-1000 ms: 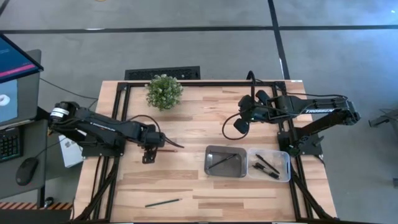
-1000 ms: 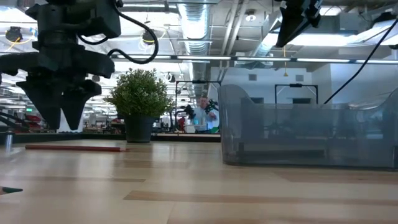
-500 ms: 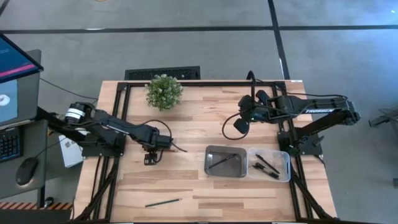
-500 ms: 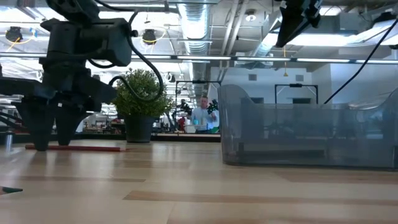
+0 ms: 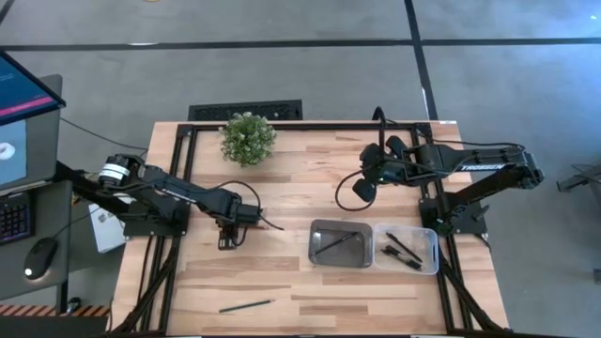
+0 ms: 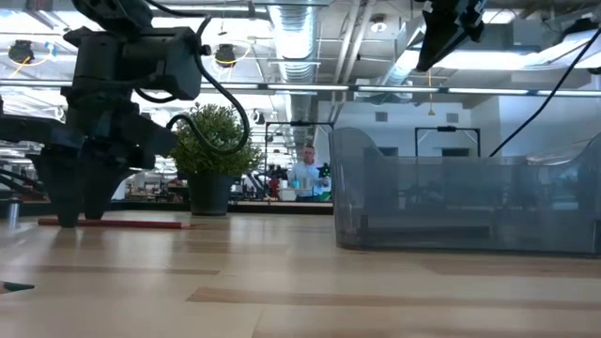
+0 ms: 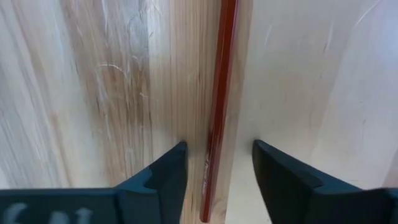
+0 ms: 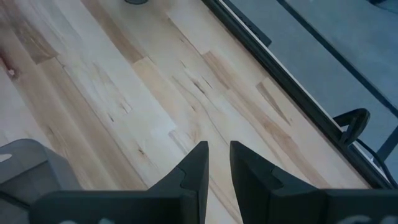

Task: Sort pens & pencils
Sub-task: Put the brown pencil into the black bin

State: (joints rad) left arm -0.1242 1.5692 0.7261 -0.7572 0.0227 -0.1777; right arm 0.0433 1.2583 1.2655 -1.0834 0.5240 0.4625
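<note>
My left gripper (image 7: pixel 216 163) is open and low over the table's left middle (image 5: pixel 226 237). Its two fingers stand on either side of a thin red pencil (image 7: pixel 216 124) without touching it. That pencil lies flat on the wood and shows behind the gripper (image 6: pixel 77 192) in the low view (image 6: pixel 122 223). A second, greenish pencil (image 5: pixel 246 305) lies near the table's near edge. Another pencil (image 5: pixel 336 243) rests in the grey plastic tray (image 5: pixel 317 253). Black pens (image 5: pixel 404 252) lie in the clear bin (image 5: pixel 429 246). My right gripper (image 8: pixel 217 155) hangs partly open, high over the far right (image 5: pixel 362 189).
A potted plant (image 5: pixel 247 138) stands at the far edge, left of centre. The tray and the clear bin (image 6: pixel 460 202) sit side by side at the right near part. Bare wood lies between the left gripper and the tray. Black cables hang from both arms.
My left gripper has come down from above the table to the tabletop, shifting slightly toward the near edge, and now straddles the red pencil. The pencil has stayed where it was. The right arm has kept still.
</note>
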